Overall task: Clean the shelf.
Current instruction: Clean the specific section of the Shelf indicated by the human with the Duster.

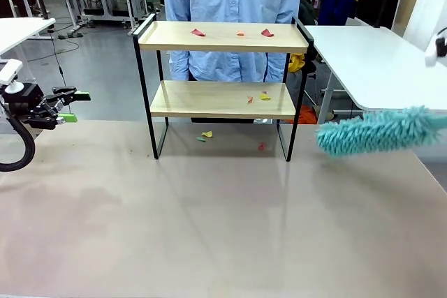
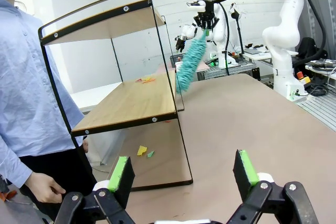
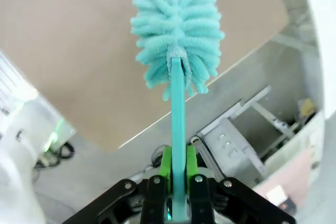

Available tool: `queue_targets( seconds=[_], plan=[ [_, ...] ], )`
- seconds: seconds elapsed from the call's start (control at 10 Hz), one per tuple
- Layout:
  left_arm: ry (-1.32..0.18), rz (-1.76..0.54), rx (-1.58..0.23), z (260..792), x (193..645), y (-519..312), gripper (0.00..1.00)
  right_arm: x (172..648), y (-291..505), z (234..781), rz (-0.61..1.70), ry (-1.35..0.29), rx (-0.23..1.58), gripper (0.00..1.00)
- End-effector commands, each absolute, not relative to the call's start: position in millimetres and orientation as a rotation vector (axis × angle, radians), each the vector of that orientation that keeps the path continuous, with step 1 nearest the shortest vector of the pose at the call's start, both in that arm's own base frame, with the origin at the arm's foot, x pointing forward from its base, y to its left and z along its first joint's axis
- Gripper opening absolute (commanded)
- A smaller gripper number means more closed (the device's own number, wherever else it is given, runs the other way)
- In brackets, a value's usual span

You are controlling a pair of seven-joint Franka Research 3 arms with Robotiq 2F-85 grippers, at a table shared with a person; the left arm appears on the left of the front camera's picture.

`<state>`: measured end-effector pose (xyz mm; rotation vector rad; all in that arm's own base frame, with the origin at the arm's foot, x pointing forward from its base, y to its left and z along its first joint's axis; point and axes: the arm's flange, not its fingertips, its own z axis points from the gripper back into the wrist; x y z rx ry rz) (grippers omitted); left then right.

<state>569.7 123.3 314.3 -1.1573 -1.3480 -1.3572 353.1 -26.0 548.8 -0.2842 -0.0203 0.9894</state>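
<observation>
Right gripper (image 3: 178,153) is clamped on our teal duster (image 1: 377,132), just right of the shelf (image 1: 223,36); we see left gripper (image 2: 184,163) wide open.

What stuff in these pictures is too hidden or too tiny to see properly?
The duster handle: front view, cut off by the right edge.
The scraps on the shelf: front view, too small to tell what they are.
The shelf's top surface: left wrist view, seen from below, so its own board hides it.

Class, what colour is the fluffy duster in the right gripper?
Turquoise; the fluffy microfibre duster shows best in the right wrist view.
</observation>
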Motion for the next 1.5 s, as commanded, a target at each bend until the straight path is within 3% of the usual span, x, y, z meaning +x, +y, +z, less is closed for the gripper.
queue_targets(
  seconds=[0.0,0.4,0.7,0.8,1.4],
  plan=[
    [-1.349,-1.363,-1.158,318,569,123,1.0,334,-16,540,1.244,0.044,-0.262,0.13],
    [-1.349,-1.363,-1.158,318,569,123,1.0,322,21,515,1.521,0.07,-0.042,0.13],
    [-1.349,-1.363,-1.158,318,569,123,1.0,329,34,508,1.497,0.055,0.018,0.13],
    [-1.349,-1.363,-1.158,318,569,123,1.0,322,33,507,1.525,0.07,-0.046,0.13],
    [-1.349,-1.363,-1.158,318,569,123,1.0,322,33,507,1.525,0.07,-0.046,0.13]
  ],
)
